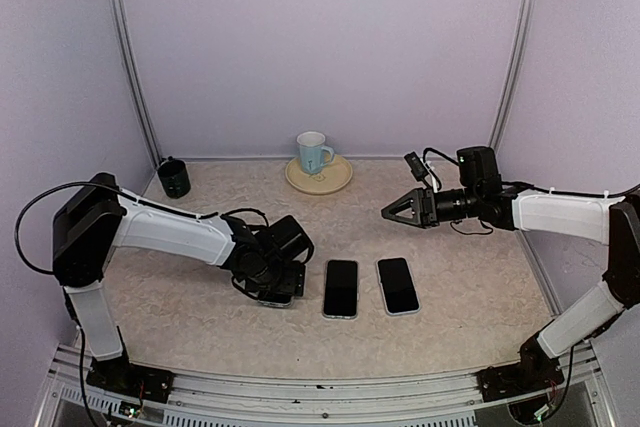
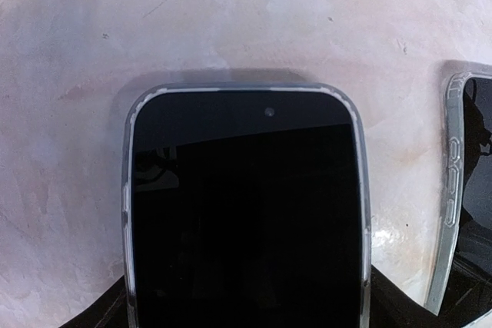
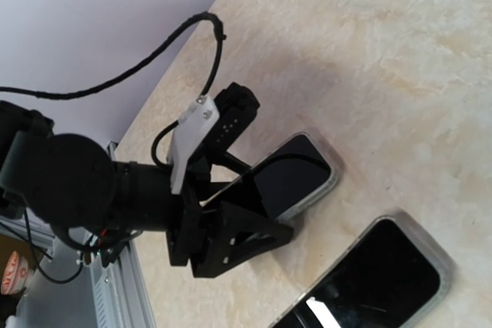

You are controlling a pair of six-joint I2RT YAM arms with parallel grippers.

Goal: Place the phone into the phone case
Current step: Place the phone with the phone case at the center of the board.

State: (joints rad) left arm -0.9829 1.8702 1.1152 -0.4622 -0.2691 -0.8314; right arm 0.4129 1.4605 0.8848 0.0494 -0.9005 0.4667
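Observation:
The phone [image 2: 246, 213], black screen up, lies flat on the table inside a clear phone case [image 2: 246, 89] whose rim shows all round its top end. My left gripper [image 2: 246, 309] straddles it across its width, with a dark finger against each long side of the case, shut on it. From the right wrist view the same phone [image 3: 300, 174] sticks out past the left fingers [image 3: 257, 240]. In the top view the left gripper [image 1: 270, 277] covers most of the phone. My right gripper [image 1: 392, 212] hovers above the table with nothing in it, seen side-on, so its gap is hidden.
Two more black phones [image 1: 341, 288] [image 1: 398, 285] lie side by side right of the left gripper; the nearer one's clear case edge [image 2: 450, 190] shows beside the held phone. A pale blue mug [image 1: 313, 152] on a yellow plate [image 1: 338, 180] and a dark cup [image 1: 174, 178] stand at the back.

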